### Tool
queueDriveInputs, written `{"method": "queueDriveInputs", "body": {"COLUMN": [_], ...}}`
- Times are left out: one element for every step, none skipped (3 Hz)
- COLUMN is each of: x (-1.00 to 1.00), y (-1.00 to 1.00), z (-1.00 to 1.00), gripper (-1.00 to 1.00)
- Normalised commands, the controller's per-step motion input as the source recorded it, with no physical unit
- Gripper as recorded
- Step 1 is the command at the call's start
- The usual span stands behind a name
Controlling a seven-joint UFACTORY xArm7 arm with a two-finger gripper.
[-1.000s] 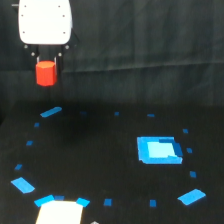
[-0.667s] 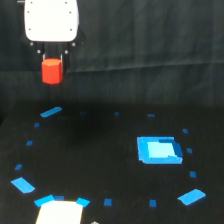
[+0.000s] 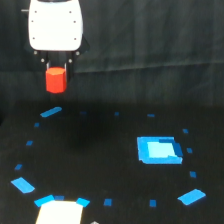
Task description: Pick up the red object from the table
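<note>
One arm in view, only its lower end showing: a white body (image 3: 55,25) at the top of the exterior view's left, with the hand (image 3: 56,75) hanging straight down below it. Two short dark fingers (image 3: 45,67) closed tight against the sides of one red block (image 3: 56,80). The block is held upright, narrower than the white body above it, and well clear of the tabletop (image 3: 100,170), seen against the dark curtain (image 3: 150,50) behind.

One red block only; none lying on the surface.

Tabletop is flat black. One large blue rectangle (image 3: 158,150) lies toward the exterior view's right, with a paler centre. Around it and across the surface, small blue tape marks form a loose ring. Larger ones, counted: one slanted strip (image 3: 51,112) just below the held block, one (image 3: 22,185) at the near left, one (image 3: 192,196) at the near right. Smaller dots: roughly ten visible, some too faint and blurred to count with certainty.

One pale white shape (image 3: 59,212) with blue edging sits at the bottom edge, left of centre, cut off by the frame; cannot tell what it is.
</note>
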Motion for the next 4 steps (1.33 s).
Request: {"method": "queueDriveInputs", "body": {"x": [0.46,0.44,-0.58,0.27], "y": [-0.21,-0.13,0.36,-0.01], "z": [-0.15,0.25,-0.23,-0.05], "gripper": [-1.00,-1.00,-1.00,-0.85]}}
